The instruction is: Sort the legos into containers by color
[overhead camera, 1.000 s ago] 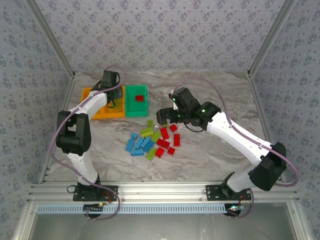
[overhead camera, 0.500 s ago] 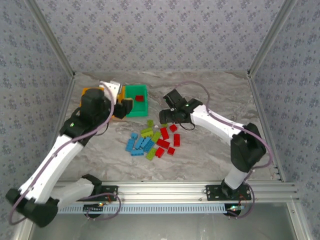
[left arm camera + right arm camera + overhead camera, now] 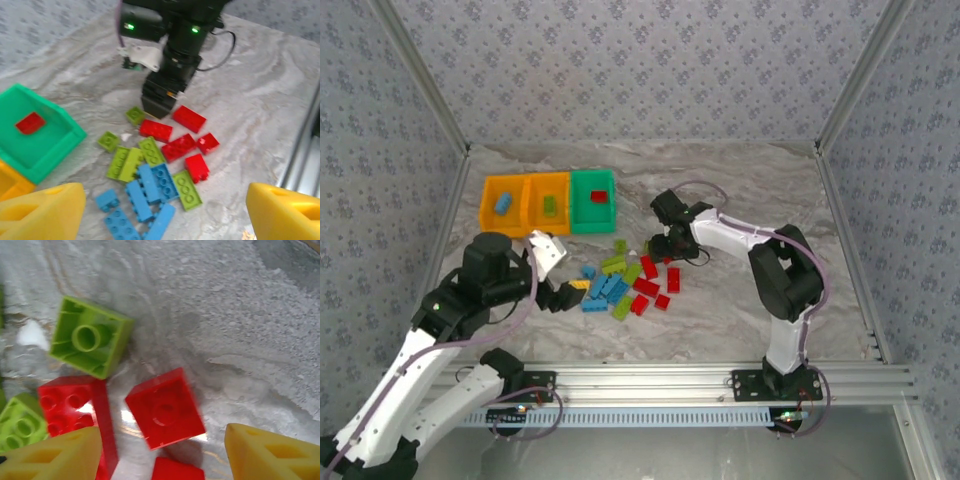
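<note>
Small red brick (image 3: 165, 407) sat at far edge of pile (image 3: 625, 280), middle of tabletop (image 3: 740, 180), straddled by right gripper (image 3: 160, 455), jaws apart, nothing clenched yet. Best centred first, then squeezed; neighbouring red brick (image 3: 75, 410) maybe touching, blurry. Left gripper (image 3: 162, 210) spread wide, empty.

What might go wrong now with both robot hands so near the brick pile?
The right gripper straddles a square red brick crowded by a longer red brick; closing might nudge or pinch both. The left gripper, open, faces the same pile, so the two might bump.
</note>
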`<state>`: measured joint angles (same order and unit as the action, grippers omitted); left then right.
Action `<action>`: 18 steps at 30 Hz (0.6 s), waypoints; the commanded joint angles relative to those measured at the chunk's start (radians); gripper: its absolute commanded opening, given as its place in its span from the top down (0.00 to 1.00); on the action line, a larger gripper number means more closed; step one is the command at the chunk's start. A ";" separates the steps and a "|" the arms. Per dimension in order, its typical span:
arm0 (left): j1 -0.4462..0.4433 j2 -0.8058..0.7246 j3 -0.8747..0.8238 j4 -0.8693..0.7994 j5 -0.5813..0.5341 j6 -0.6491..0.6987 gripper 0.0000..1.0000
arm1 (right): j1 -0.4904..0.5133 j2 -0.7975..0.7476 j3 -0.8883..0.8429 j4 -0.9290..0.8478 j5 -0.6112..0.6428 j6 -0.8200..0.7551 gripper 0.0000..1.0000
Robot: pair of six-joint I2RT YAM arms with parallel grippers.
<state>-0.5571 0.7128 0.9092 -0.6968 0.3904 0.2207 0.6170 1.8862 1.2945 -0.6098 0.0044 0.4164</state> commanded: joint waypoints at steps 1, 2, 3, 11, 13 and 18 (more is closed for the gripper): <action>-0.004 0.050 0.002 0.013 0.028 0.031 0.12 | -0.002 0.037 0.003 -0.003 0.014 -0.047 0.32; -0.004 0.066 0.003 0.011 0.008 0.031 0.12 | -0.003 0.047 0.006 -0.004 0.011 -0.050 0.35; -0.004 0.078 0.005 0.010 -0.007 0.030 0.11 | -0.004 0.055 0.009 -0.004 0.008 -0.049 0.39; -0.003 0.056 -0.038 0.062 -0.044 0.016 0.02 | -0.003 0.034 0.009 0.005 0.018 -0.043 0.59; -0.004 0.046 -0.045 0.070 -0.075 0.014 0.01 | 0.001 0.000 0.011 -0.006 0.046 -0.039 0.63; -0.003 0.040 -0.058 0.098 -0.203 -0.009 0.01 | 0.049 -0.124 0.034 0.004 0.117 -0.047 0.66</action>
<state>-0.5575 0.7609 0.8589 -0.6411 0.2710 0.2249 0.6357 1.8591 1.2945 -0.6010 0.0628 0.3756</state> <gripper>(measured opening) 0.989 0.354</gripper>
